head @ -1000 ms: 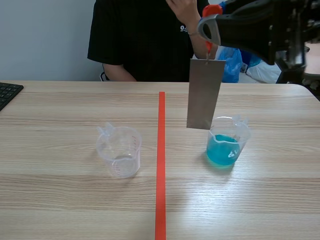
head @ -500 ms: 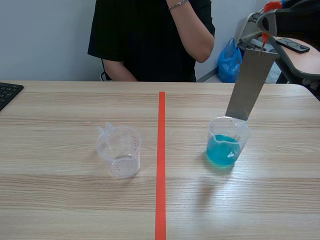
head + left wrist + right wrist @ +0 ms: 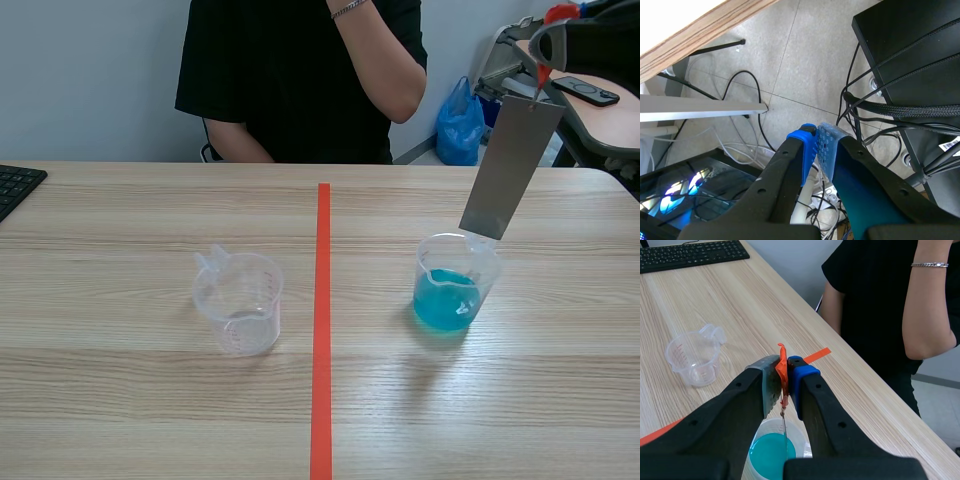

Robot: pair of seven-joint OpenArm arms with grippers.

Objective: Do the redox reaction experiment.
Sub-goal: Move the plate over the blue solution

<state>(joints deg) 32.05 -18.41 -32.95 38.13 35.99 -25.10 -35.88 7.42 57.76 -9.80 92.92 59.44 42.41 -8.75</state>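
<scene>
Right wrist view: tool [image 3: 783,372] tight on tab [image 3: 782,354]

The metal plate [image 3: 508,165] hangs over the filled beaker [image 3: 455,285], right of the empty beaker [image 3: 240,302].

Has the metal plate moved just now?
Yes, the metal plate swung right: its lower end went from the left rim of the cup of blue liquid to its right rim.

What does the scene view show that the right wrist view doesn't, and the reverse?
Only the scene view: the metal sheet face-on, hanging tilted over the blue-liquid cup, and a blue bag in the background. Only the right wrist view: the right gripper clearly shut on the orange tag that carries the sheet. Both: the empty cup, the blue-liquid cup, the person.
</scene>
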